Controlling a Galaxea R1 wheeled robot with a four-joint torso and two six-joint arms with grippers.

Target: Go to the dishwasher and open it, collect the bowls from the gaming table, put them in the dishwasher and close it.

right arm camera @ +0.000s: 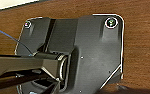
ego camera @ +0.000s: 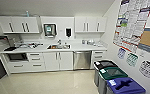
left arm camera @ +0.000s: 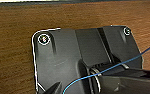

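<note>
The head view faces a kitchenette wall. The white countertop (ego camera: pixel 83 47) spans the frame, with upper cabinets (ego camera: pixel 18 24) at 11 o'clock and a sink (ego camera: pixel 58 46) near centre. The dishwasher (ego camera: pixel 82 60), door closed, sits under the counter just right of centre, at 3 o'clock from the white cupboard doors (ego camera: pixel 58 60). Three waste bins (ego camera: pixel 111 75) stand at 4 o'clock. Both wrist views show a wooden surface (left arm camera: pixel 13 50); the state of each gripper cannot be determined, nor its position relative to the dishwasher.
</note>
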